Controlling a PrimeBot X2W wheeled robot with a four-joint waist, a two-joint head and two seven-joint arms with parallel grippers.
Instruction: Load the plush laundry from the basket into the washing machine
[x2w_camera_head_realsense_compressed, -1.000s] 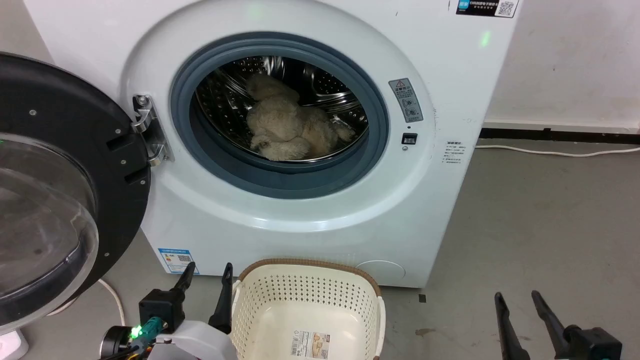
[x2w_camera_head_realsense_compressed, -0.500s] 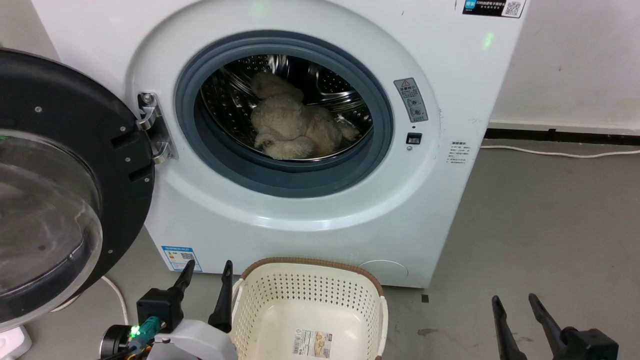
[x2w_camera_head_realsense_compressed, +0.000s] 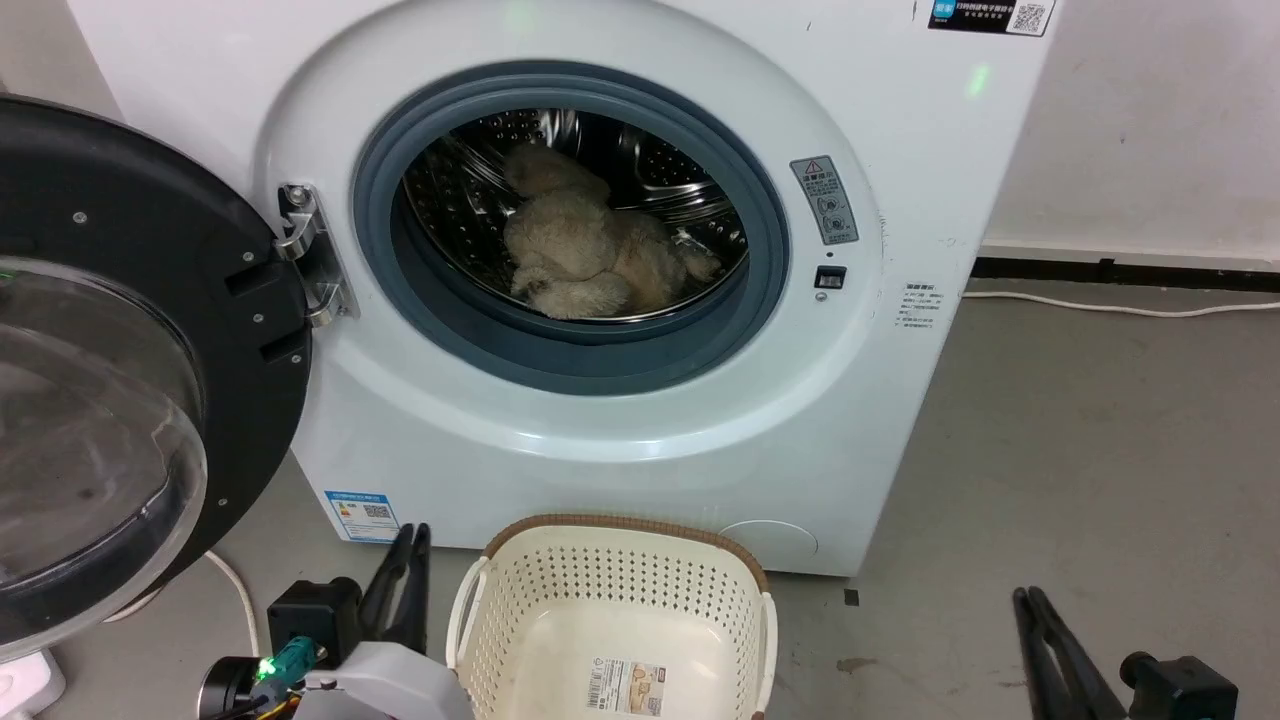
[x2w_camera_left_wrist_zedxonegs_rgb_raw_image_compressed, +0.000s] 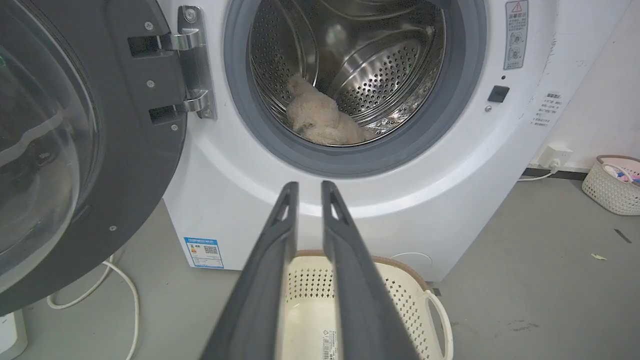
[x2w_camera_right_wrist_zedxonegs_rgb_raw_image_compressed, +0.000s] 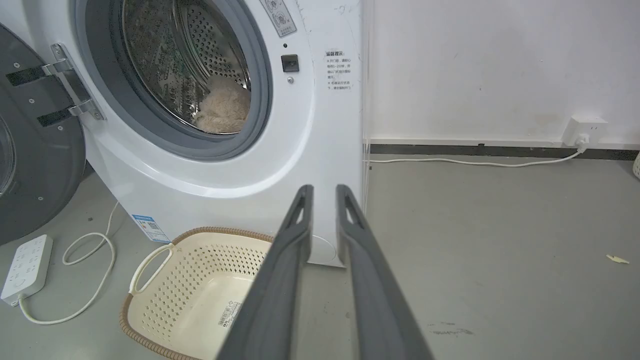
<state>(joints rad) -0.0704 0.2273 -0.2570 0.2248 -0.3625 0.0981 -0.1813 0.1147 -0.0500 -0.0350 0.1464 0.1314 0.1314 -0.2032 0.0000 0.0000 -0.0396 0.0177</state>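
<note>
The beige shaggy plush laundry (x2w_camera_head_realsense_compressed: 585, 250) lies inside the steel drum of the white washing machine (x2w_camera_head_realsense_compressed: 620, 440), whose round glass door (x2w_camera_head_realsense_compressed: 120, 350) stands swung open to the left. The cream basket (x2w_camera_head_realsense_compressed: 620, 580) sits on the floor in front of the washer, holding just a paper label (x2w_camera_head_realsense_compressed: 625, 685) on its bottom. My left gripper (x2w_camera_head_realsense_compressed: 412, 535) hovers low beside the basket's left handle, shut with nothing in it. My right gripper (x2w_camera_head_realsense_compressed: 1030, 598) is low at the right over bare floor, shut and holding nothing. The toy (x2w_camera_left_wrist_zedxonegs_rgb_raw_image_compressed: 322, 120) and the basket (x2w_camera_right_wrist_zedxonegs_rgb_raw_image_compressed: 200, 280) lie beyond my fingertips.
A white power strip (x2w_camera_right_wrist_zedxonegs_rgb_raw_image_compressed: 25, 267) and its looping cable (x2w_camera_right_wrist_zedxonegs_rgb_raw_image_compressed: 85, 250) lie on the floor left of the washer, under the open door. Another cable runs along the wall to a socket (x2w_camera_right_wrist_zedxonegs_rgb_raw_image_compressed: 582, 127). A second small basket (x2w_camera_left_wrist_zedxonegs_rgb_raw_image_compressed: 612, 182) stands far right.
Both grippers have shut: their fingers were spread apart and now stand close together. The left gripper shifted slightly left, away from the basket. The camera view drifted a little.
</note>
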